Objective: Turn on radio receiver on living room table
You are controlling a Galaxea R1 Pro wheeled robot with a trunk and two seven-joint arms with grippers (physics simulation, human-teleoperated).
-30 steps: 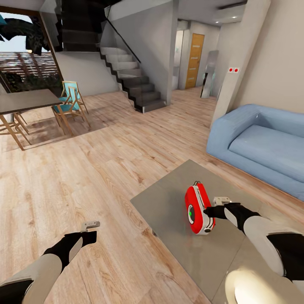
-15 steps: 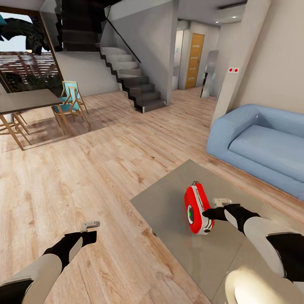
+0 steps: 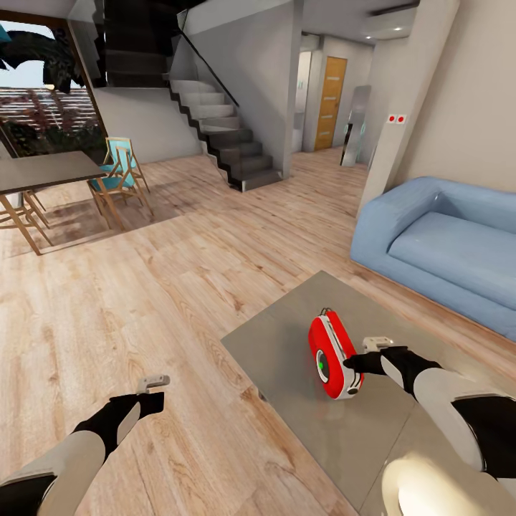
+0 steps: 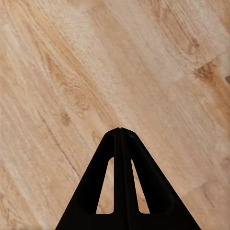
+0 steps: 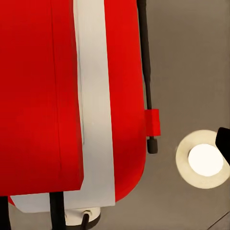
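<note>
- Head view: radio receiver [image 3: 331, 353] stands upright on the table [image 3: 287, 344], near the table's middle, dial w/ green light facing the robot's left side. Thin handle at its far end.
- Table top is glossy grey, reflecting a bright lamp spot close to the robot. It sits on the light wood floor [image 3: 143, 301] of the living room.
- Right gripper [image 3: 352, 362]: black tip touching the radio's right side, low down, toward its near end. From here can't tell how far the fingers are spread; nothing seen clamped.
- Left gripper [image 3: 154, 398] hangs over bare floor, well apart from the table, holding nothing.
- Blue sofa [image 3: 444, 247] to the right, beyond the table. Dark dining table [image 3: 43, 172] w/ wooden chairs [image 3: 118, 175] far left. Staircase [image 3: 222, 136] at back centre, orange door [image 3: 330, 100] behind it.
- Left wrist view: the two black fingers [image 4: 110, 172] meet at the tips, closed together, nothing between them. Wood planks below.
- Right wrist view: v. close on the radio, red body w/ white trim band running along it, thin dark handle rod beside it, grey table top under. Round lamp reflection [image 5: 205, 160] on the table surface. A bit of black finger [image 5: 224, 142] at the frame edge; pincer's opening can't be judged here either.
</note>
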